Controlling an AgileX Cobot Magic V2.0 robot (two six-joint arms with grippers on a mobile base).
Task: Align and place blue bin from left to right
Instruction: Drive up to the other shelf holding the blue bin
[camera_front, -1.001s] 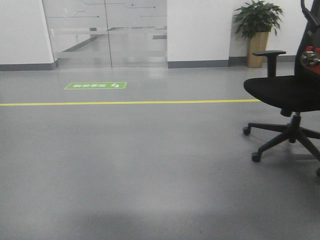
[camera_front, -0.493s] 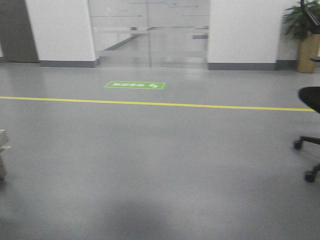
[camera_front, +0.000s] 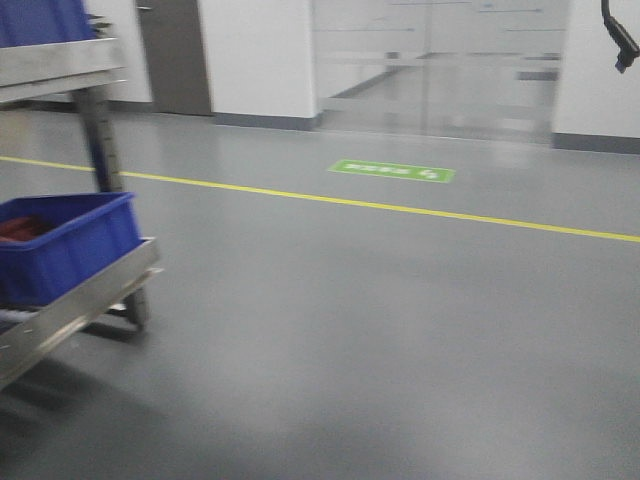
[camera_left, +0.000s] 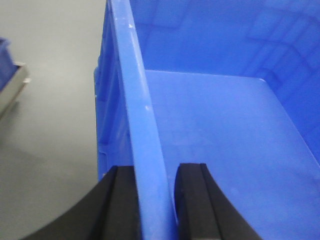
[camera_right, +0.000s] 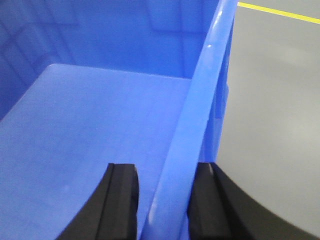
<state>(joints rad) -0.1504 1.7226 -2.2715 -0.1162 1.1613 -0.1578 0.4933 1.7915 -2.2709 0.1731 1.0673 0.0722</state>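
Currently left hand (camera_left: 155, 172), right hand (camera_right: 164, 170) each pinch blue bin (camera_left: 215, 140) wall.

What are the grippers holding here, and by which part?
An empty blue bin: the left gripper pinches its left wall rim between its fingers, the right gripper its right wall rim.

Matte black fingers (camera_left: 117, 205) on left tool (camera_left: 154, 195) and right tool (camera_right: 162, 195) (flat inner faces, curved outer shoulders)
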